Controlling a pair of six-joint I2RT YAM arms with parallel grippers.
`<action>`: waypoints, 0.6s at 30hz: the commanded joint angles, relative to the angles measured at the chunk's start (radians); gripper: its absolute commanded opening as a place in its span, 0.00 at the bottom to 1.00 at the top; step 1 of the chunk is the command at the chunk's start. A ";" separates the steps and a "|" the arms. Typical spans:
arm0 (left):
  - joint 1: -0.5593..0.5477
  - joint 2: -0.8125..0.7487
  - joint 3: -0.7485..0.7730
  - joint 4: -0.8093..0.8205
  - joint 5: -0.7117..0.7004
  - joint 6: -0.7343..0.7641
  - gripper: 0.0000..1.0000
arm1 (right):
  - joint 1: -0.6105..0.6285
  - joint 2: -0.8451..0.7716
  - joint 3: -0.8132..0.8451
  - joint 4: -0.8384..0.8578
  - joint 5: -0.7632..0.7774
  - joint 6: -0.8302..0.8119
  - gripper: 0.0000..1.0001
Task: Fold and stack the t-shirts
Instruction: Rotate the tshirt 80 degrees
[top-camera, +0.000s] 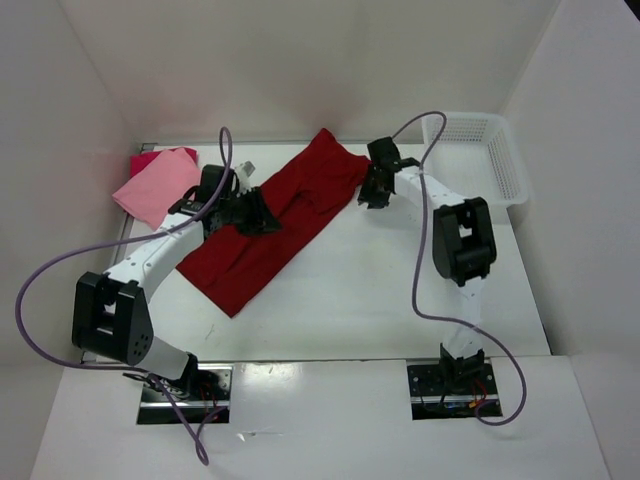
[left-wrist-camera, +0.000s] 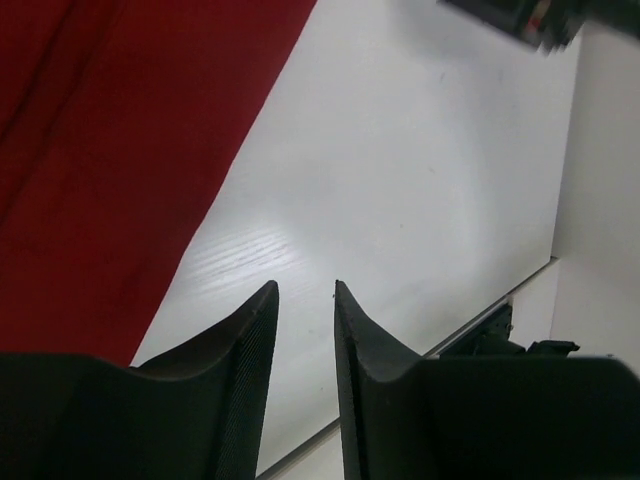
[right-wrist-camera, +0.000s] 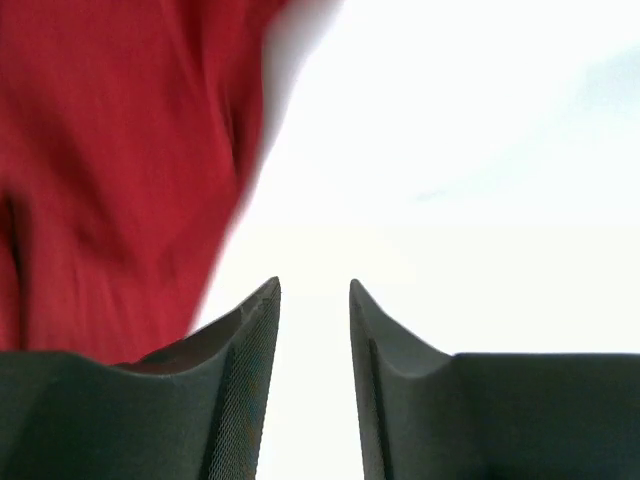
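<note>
The dark crimson t-shirt (top-camera: 270, 225) lies folded into a long strip running diagonally across the table; it also shows in the left wrist view (left-wrist-camera: 110, 150) and the right wrist view (right-wrist-camera: 110, 170). The light pink t-shirt (top-camera: 157, 184) lies folded at the far left on top of the magenta-red t-shirt (top-camera: 146, 159), of which only an edge shows. My left gripper (top-camera: 262, 218) hovers over the crimson shirt's middle, open and empty (left-wrist-camera: 305, 290). My right gripper (top-camera: 372, 193) is at the shirt's far right end, open and empty (right-wrist-camera: 315, 288).
A white plastic lattice basket (top-camera: 480, 160) stands at the far right corner. White walls close in the table on three sides. Purple cables loop from both arms.
</note>
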 joint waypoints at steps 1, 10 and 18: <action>-0.013 -0.002 0.074 0.031 -0.026 0.032 0.36 | 0.121 -0.215 -0.196 0.125 -0.041 0.044 0.34; 0.031 -0.007 0.005 0.042 -0.017 0.041 0.31 | 0.350 -0.134 -0.352 0.423 -0.319 0.287 0.42; 0.031 -0.035 -0.055 0.042 -0.017 0.050 0.31 | 0.373 0.016 -0.248 0.370 -0.272 0.368 0.50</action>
